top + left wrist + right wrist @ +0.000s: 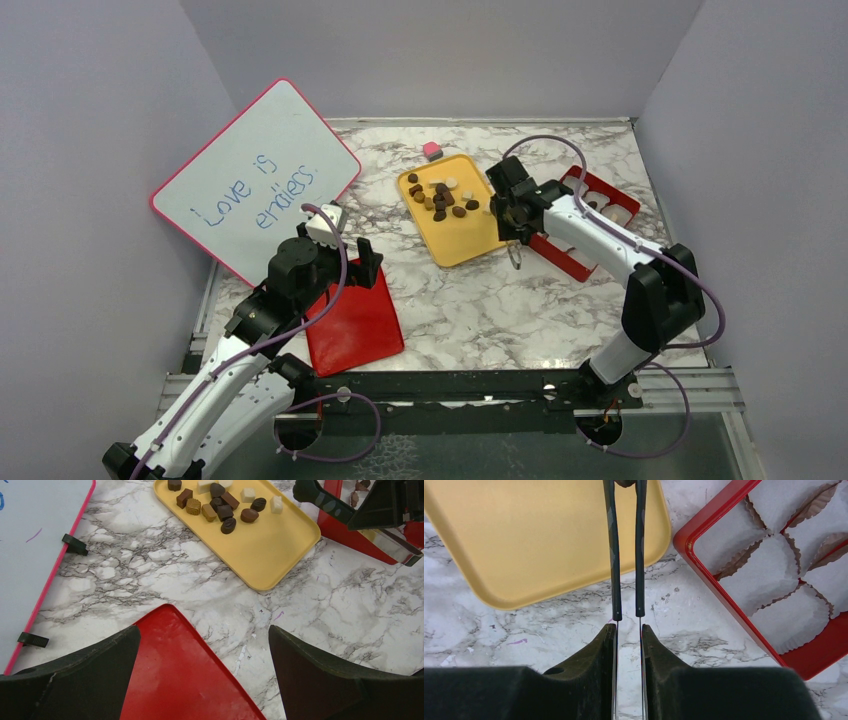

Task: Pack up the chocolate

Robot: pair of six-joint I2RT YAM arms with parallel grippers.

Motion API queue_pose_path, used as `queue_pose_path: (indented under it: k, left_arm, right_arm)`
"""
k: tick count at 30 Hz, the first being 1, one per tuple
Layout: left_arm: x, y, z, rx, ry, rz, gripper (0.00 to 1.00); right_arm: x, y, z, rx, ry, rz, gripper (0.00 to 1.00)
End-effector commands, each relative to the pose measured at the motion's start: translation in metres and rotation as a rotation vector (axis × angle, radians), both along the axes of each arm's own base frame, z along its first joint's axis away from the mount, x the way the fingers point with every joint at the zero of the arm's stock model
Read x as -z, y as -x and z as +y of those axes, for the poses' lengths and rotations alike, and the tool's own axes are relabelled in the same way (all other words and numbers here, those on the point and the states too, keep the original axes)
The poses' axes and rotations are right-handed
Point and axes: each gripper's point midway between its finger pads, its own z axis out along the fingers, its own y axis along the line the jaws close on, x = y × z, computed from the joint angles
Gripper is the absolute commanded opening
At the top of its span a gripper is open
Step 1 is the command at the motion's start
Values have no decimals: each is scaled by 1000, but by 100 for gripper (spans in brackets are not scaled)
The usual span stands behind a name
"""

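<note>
We log: chocolate clustered on yellow tray, far-centre of desk, just left of our right end effector, the nearer arm | it is pinched on slim tongs pointing over the tray's corner; tip load we cannot tell | left end effector spread wide, empty, above red lid near left edge.

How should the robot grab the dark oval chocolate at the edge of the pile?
Pinch the dark oval chocolate across its narrow middle, coming straight down with the tongs held in the right gripper. It lies flat on the yellow tray at the pile's edge, with bare tray on one side, so the tips probably fit along its long sides.
</note>
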Motion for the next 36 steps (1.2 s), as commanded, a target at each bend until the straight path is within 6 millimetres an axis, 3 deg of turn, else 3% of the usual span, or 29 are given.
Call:
queue_pose_path:
  k: [1, 10, 18, 24, 29, 36]
  left_arm:
    - [0, -1, 2, -10, -7, -12, 99]
    - [2, -1, 2, -7, -8, -6, 99]
    - [-2, 0, 2, -7, 0, -17, 99]
    - [0, 0, 1, -3, -3, -8, 99]
    - [-1, 0, 2, -5, -1, -12, 99]
    - [0, 0, 2, -6, -2, -11, 99]
  right_arm:
    - [-38, -6, 3, -9, -41, -94, 25]
    - [-82, -9, -24, 59, 4, -209, 25]
    - [-89, -18, -72, 171, 41, -211, 25]
    - [-85, -27, -111, 242, -2, -204, 26]
    - [-67, -34, -142, 322, 5, -161, 26]
    - [-42, -46, -150, 354, -46, -126, 26]
